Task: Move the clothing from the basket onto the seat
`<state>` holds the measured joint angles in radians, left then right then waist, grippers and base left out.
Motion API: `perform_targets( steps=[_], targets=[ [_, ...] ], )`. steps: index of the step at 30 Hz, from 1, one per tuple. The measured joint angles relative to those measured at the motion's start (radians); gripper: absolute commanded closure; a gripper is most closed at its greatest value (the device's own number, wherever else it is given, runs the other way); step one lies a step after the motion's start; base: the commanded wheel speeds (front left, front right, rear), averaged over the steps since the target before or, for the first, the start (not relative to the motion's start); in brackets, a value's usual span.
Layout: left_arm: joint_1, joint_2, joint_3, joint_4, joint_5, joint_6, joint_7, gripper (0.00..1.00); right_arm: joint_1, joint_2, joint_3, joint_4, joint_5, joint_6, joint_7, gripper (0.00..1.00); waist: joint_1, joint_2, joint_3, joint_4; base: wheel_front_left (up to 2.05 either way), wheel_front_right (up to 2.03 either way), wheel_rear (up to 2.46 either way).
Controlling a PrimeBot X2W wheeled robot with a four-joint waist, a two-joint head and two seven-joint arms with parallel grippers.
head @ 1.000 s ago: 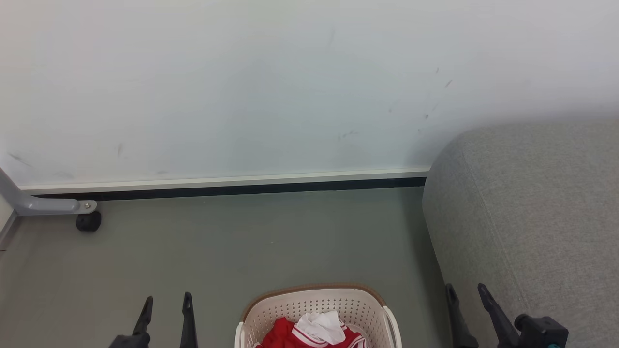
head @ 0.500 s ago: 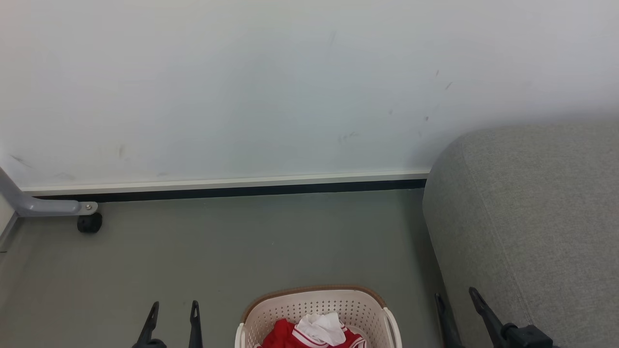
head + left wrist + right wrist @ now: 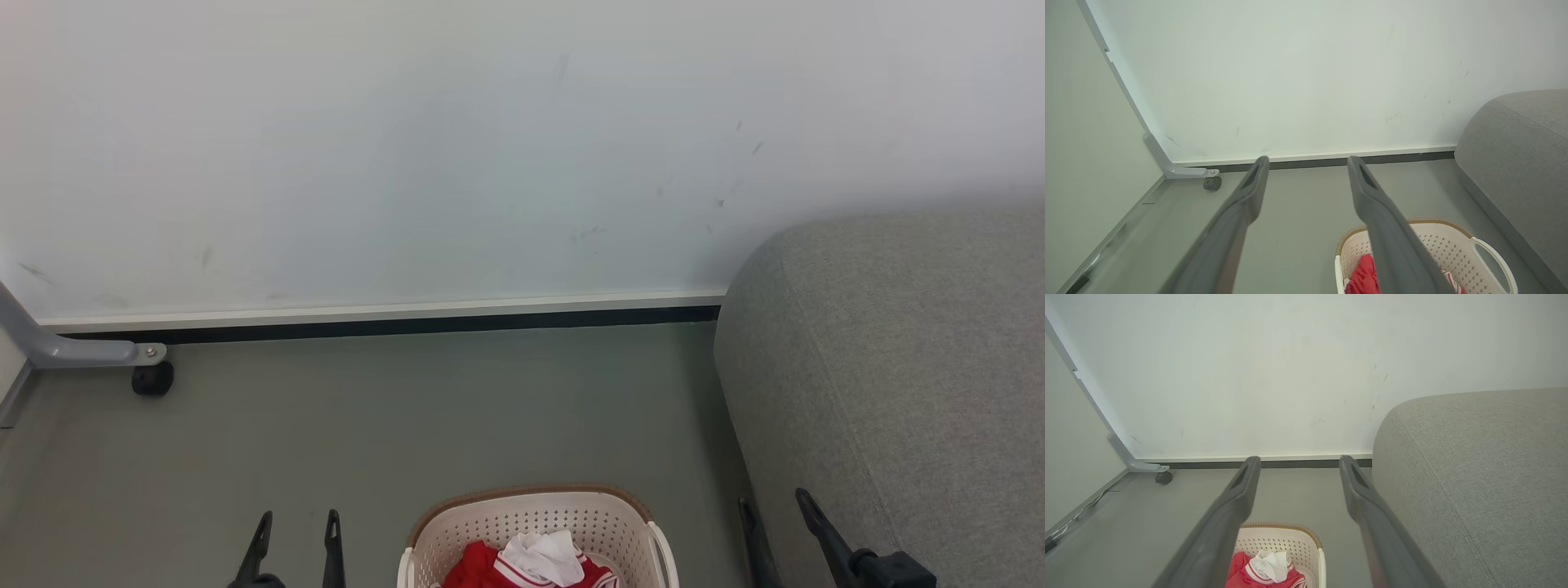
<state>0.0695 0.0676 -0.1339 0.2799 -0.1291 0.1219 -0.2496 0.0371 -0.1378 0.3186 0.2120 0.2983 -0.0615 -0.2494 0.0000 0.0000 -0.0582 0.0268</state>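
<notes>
The cream basket [image 3: 539,516] with its brown rim band stands on the floor at the bottom middle of the head view, with the red clothing [image 3: 478,567] and its white inner fabric bunched inside. The grey seat [image 3: 906,367] rises on the right. My left gripper [image 3: 298,520] hangs open, left of the basket, with nothing in it. My right gripper [image 3: 774,502] is open too, between the basket and the seat's side. The left wrist view has the basket [image 3: 1447,245] and clothing [image 3: 1363,277] past my fingers; the right wrist view has the basket [image 3: 1280,539], clothing [image 3: 1241,571] and seat [image 3: 1486,465].
A white wall with a dark skirting strip [image 3: 392,322] closes off the far side. A grey metal leg on a black castor [image 3: 151,378] stands at the far left. Grey floor [image 3: 408,425] stretches between the wall and the basket.
Both grippers have barely moved in the head view. The camera has tilted up a little. Basket and clothing are unchanged.
</notes>
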Motion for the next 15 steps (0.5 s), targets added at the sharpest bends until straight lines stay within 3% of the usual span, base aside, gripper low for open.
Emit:
perform_targets(
  steps=[15],
  targets=[
    [0.000,-0.001,-0.001,0.000,0.000,0.000,0.000,0.00,0.015,0.003,-0.015,0.000,0.000,0.004,0.000,0.00,0.0000,0.0000,0.003,0.000,0.00,0.00,0.00]
  ],
)
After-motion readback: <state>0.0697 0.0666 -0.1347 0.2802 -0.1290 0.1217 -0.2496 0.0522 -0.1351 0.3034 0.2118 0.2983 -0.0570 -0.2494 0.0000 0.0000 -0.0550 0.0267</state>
